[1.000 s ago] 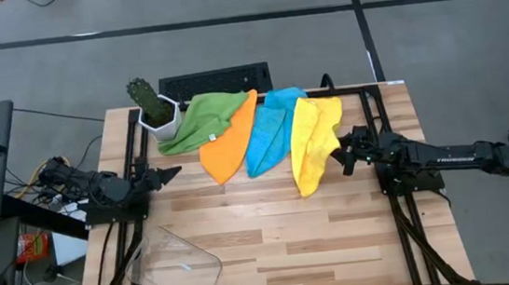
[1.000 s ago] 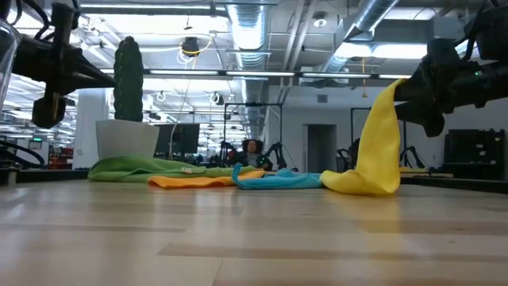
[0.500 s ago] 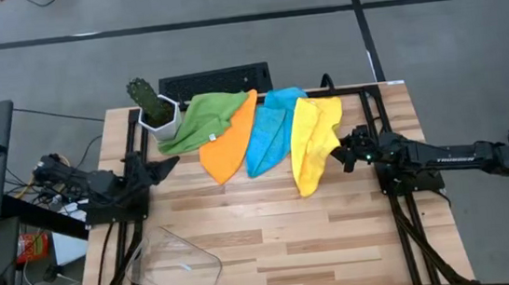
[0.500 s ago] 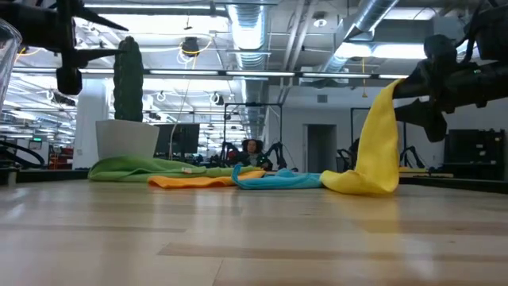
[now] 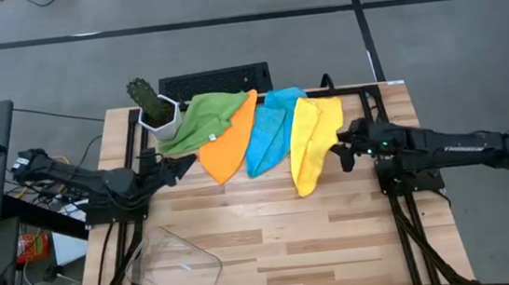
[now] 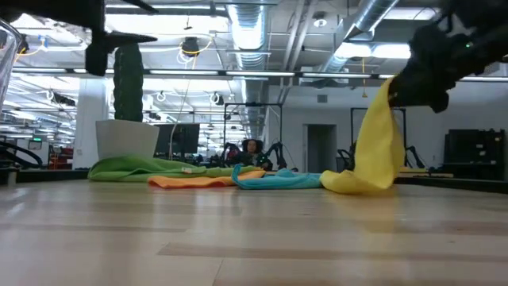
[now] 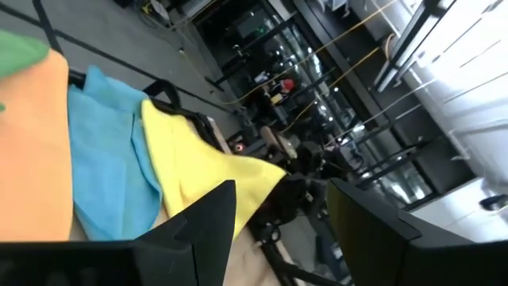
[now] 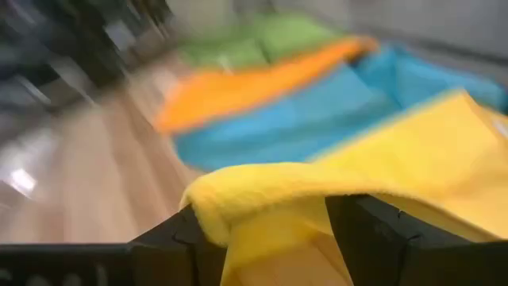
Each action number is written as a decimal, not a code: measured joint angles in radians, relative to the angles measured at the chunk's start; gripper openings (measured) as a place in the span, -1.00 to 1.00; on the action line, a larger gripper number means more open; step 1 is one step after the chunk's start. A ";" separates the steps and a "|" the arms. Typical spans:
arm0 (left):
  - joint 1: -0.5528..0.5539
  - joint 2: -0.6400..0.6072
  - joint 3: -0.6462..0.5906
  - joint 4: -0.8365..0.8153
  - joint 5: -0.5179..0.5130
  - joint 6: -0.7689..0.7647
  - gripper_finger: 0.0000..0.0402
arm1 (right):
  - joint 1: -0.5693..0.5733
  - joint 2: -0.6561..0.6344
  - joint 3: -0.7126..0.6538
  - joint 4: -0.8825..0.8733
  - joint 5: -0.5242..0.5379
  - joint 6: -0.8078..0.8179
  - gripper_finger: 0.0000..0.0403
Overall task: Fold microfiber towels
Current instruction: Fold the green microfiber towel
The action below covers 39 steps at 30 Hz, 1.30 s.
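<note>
Four microfiber towels lie overlapping in a row along the table's far side: green [image 5: 205, 119], orange [image 5: 229, 143], light blue [image 5: 270, 127] and yellow [image 5: 313, 141]. My right gripper [image 5: 340, 150] stands at the yellow towel's right edge and is shut on it. In the low view that edge is raised and the towel [image 6: 375, 147] hangs down to the table. My left gripper [image 5: 184, 164] hovers open near the green and orange towels' near ends, touching nothing. In the left wrist view its fingers [image 7: 282, 191] point across the towels. My right gripper pinches the yellow towel's right-hand edge [image 8: 266, 187] between its two fingers, where the cloth bunches into a fold. The fingers come from the table's right, slanting down. The held edge [image 6: 387, 89] is lifted. The rest hangs slack, its lower part [image 6: 353, 183] on the table.
A cactus in a white pot [image 5: 152, 108] stands at the far left corner beside the green towel. A clear plastic bin [image 5: 178, 267] lies at the near left. A dark keyboard [image 5: 214, 79] sits beyond the far edge. Bare wood [image 5: 282, 233] fills the near half.
My left gripper has risen and moved toward the green and orange towels. My right gripper has stayed with the yellow towel's edge. That edge is still raised, while the towel's lower part stays on the table.
</note>
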 joint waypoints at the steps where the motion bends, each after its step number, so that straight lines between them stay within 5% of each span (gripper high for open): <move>1: 0.011 0.012 0.011 -0.001 0.010 0.007 -0.05 | 0.000 0.043 0.037 -0.060 0.000 0.000 0.13; 9: 0.080 0.045 0.133 -0.108 0.121 0.041 -0.05 | 0.000 0.383 0.280 -0.434 -0.002 -0.026 0.19; 16: 0.148 0.075 0.341 -0.575 0.168 0.067 -0.05 | -0.001 0.584 0.396 -0.525 -0.005 -0.071 0.33; 22: 0.251 0.234 0.514 -0.847 0.258 0.084 -0.05 | 0.000 0.620 0.431 -0.589 -0.008 -0.014 0.35; 32: 0.511 0.597 0.584 -0.872 0.475 0.454 -0.05 | 0.000 0.546 0.431 -0.629 -0.016 0.086 0.35; 39: 0.603 0.840 0.584 -0.711 0.476 0.753 -0.05 | 0.000 0.534 0.431 -0.605 -0.016 0.087 0.35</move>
